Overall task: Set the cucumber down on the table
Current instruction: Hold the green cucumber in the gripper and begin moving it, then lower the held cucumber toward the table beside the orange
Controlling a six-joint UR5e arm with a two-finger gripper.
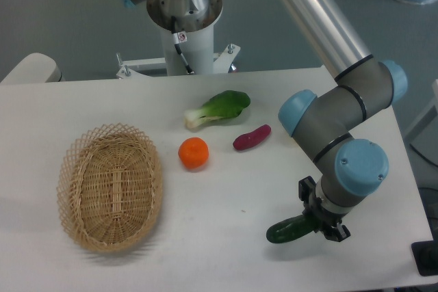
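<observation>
The dark green cucumber (pixel 286 230) hangs nearly level over the front right of the white table (pixel 226 237), clear of its surface. My gripper (pixel 319 226) points down over the cucumber's right end, and its black fingers (pixel 307 204) sit close on either side of that end, shut on it. The cucumber's left end sticks out free toward the table's middle. The right end is hidden behind the fingers.
A woven oval wicker basket (pixel 109 186) stands at the left. An orange (pixel 194 152), a purple-red oblong vegetable (pixel 251 137) and a leafy bok choy (pixel 219 108) lie mid-table. The arm's base (pixel 183 11) stands at the back. The table's front edge runs close below the gripper.
</observation>
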